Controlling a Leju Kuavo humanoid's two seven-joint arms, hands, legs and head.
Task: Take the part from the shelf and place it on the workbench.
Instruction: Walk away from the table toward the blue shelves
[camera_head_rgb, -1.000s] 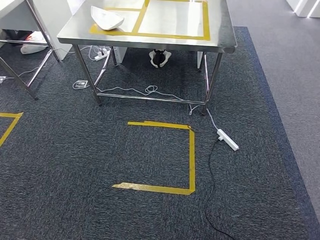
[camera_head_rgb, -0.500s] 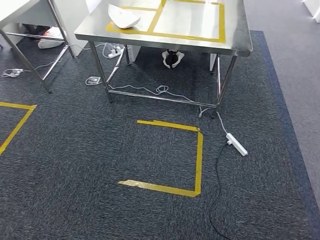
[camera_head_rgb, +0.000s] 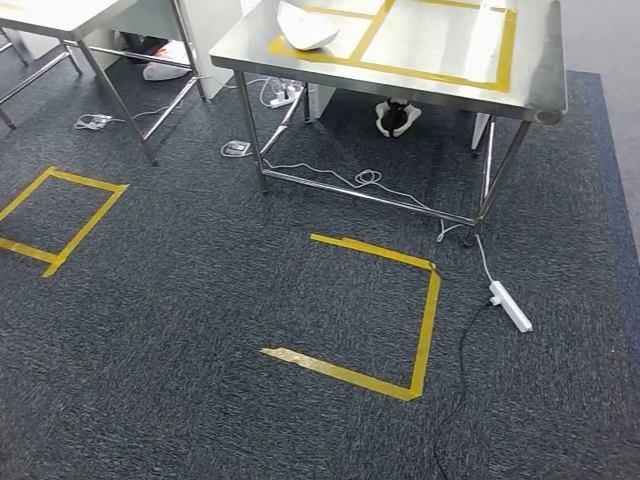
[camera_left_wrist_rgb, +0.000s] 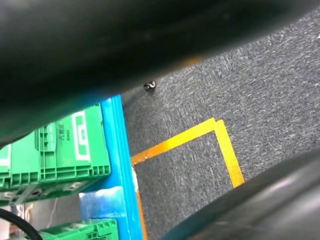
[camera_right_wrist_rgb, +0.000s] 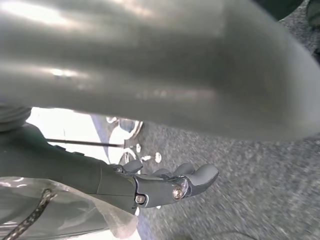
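— Head view first: what lies ahead of you?

— I look down on a stainless steel workbench with yellow tape rectangles on its top (camera_head_rgb: 543, 70). The white curved shell-like part (camera_head_rgb: 305, 27) rests on that top, at its left end, partly over a taped outline. Under the bench I see a person's white shoes (camera_head_rgb: 398, 116) and loose white cables. On the dark grey carpet (camera_head_rgb: 189, 330) in front of it there is an open square of yellow floor tape (camera_head_rgb: 423, 340), with a white power strip (camera_head_rgb: 511, 306) near its right side. A second yellow tape square (camera_head_rgb: 75, 215) lies well apart to the left.

— And your hands?

— My right hand (camera_right_wrist_rgb: 166, 184) shows at my right wrist camera: the dark fingers (camera_right_wrist_rgb: 200, 175) lie stretched out close together above the carpet, and I see nothing in them. Clear plastic wrap covers the arm behind it. I cannot tell how my left hand stands; its wrist camera sees green plastic crates (camera_left_wrist_rgb: 56, 150) on a blue shelf frame (camera_left_wrist_rgb: 122, 170) beside more yellow tape.
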